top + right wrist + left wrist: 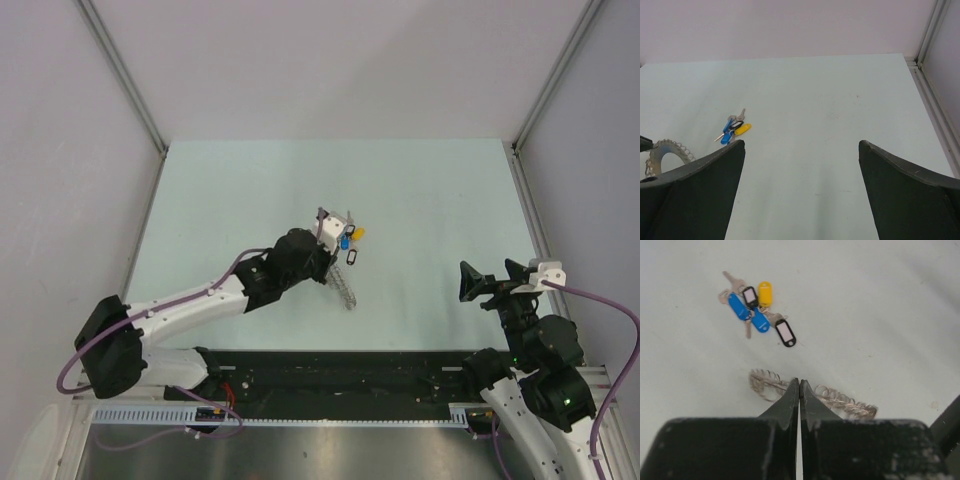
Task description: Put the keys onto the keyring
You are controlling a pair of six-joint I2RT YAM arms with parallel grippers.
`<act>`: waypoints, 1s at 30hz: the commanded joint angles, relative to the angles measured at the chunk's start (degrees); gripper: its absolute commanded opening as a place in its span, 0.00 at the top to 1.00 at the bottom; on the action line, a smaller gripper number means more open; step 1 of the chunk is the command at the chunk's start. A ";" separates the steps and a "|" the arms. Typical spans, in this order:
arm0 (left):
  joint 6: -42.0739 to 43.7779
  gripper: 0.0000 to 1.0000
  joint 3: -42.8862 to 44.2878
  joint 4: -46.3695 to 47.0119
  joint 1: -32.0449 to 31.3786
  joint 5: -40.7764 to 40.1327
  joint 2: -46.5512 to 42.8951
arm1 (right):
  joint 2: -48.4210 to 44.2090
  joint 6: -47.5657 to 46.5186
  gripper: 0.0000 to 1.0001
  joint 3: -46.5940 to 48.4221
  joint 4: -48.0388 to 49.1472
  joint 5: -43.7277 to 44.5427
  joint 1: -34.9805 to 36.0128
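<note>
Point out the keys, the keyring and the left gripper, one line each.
keys (760, 321): left wrist view, on a blue plastic head.
keyring (845, 402): left wrist view, on its coiled rim right of the jaws.
left gripper (799, 383): left wrist view, between its closed jaw tips.

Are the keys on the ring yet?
No, off. The small coloured-headed metal keys lie on the table, apart from the silvery beaded ring.

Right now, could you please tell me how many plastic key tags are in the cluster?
5: two blue tags, one yellow tag, two black-rimmed tags, bunched near the keyring; more could be hidden.
</note>
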 commanded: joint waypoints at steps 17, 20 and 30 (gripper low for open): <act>-3.98 0.99 -21.50 28.18 -0.97 6.31 -13.33 | 19.32 12.79 0.00 2.57 6.48 -17.17 -0.38; -3.80 1.00 -21.60 28.18 -0.88 4.82 -15.79 | 25.48 12.35 0.00 2.57 10.00 -21.21 -0.30; -3.62 1.00 -18.96 25.02 0.35 6.40 -18.17 | 37.35 12.18 0.01 0.46 31.49 -39.93 0.23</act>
